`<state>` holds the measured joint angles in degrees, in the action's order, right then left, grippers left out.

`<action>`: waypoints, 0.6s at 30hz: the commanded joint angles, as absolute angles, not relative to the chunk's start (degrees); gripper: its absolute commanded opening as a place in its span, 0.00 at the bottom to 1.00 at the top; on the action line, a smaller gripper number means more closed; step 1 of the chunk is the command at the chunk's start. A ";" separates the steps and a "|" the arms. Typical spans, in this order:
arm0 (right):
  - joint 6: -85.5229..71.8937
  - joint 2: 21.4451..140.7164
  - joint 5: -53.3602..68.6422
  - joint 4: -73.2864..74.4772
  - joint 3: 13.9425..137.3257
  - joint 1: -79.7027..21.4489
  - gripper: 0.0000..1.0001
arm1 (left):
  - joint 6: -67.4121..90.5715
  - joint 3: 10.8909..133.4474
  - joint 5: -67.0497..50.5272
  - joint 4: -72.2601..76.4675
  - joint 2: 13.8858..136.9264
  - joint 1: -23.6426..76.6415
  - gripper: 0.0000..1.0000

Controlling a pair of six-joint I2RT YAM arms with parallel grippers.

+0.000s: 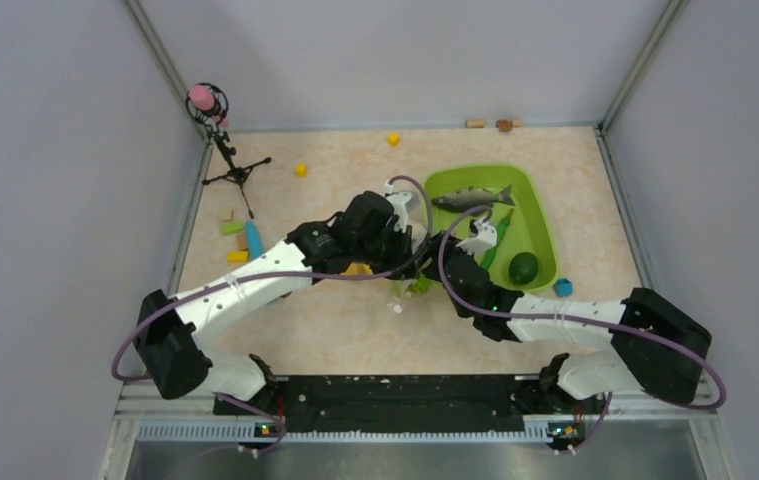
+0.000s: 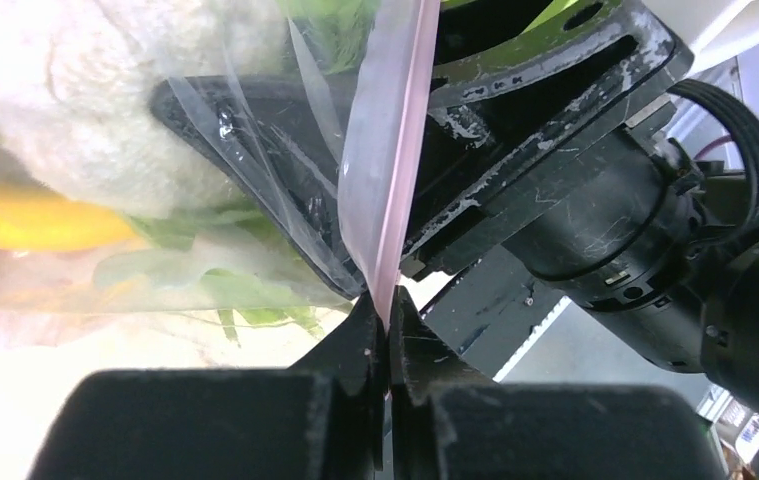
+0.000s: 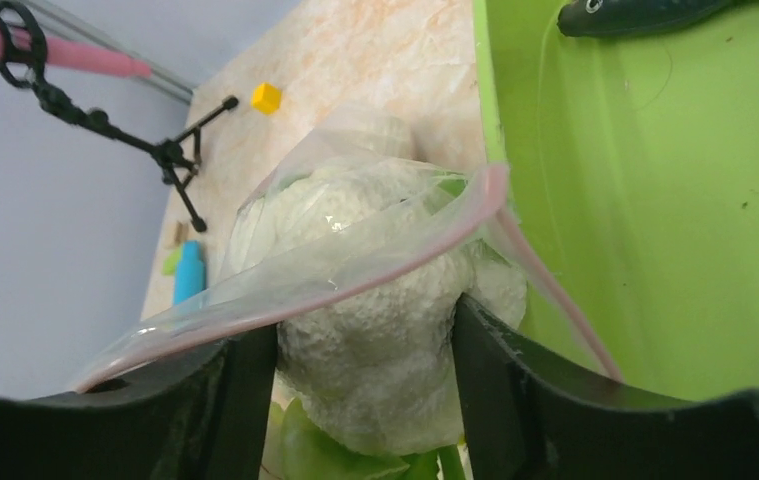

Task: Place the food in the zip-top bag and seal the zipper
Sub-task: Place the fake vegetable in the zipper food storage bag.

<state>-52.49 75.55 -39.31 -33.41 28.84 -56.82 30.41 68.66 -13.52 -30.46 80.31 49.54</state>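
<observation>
In the left wrist view my left gripper [image 2: 387,325] is shut on the pink zipper [image 2: 395,150] of the clear zip-top bag [image 2: 255,120]. Through the plastic I see the white cauliflower [image 2: 75,90], a yellow piece [image 2: 35,220] and green leaves [image 2: 195,285]. In the right wrist view my right gripper [image 3: 365,390] has its fingers [image 3: 500,380] pressed on both sides of the cauliflower [image 3: 375,300] at the bag's open mouth, with the zipper [image 3: 355,285] running across it. In the top view both grippers, left [image 1: 407,238] and right [image 1: 455,248], meet beside the tray and hide most of the bag.
The lime-green tray [image 1: 545,225] to the right holds a toy fish [image 1: 470,198], a green pepper [image 1: 500,235] and an avocado [image 1: 523,267]. A blue block [image 1: 562,287] lies by it. A small microphone stand [image 1: 225,150] and coloured blocks [image 1: 237,242] are at the left.
</observation>
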 commanded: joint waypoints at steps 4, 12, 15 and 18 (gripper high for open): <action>-47.88 63.87 -30.65 -21.10 34.15 -57.15 0.67 | 33.78 70.58 3.65 -34.39 77.92 47.73 0.00; -38.86 56.31 -23.51 -13.95 36.68 -57.16 0.90 | 33.46 73.82 10.15 -38.56 77.51 45.12 0.00; -36.32 55.18 -22.22 -12.09 37.81 -57.19 0.93 | 33.31 74.39 10.03 -38.52 77.13 44.23 0.00; -33.34 54.94 -21.10 -11.12 39.29 -57.13 0.94 | 33.03 75.17 7.69 -38.48 77.39 43.16 0.00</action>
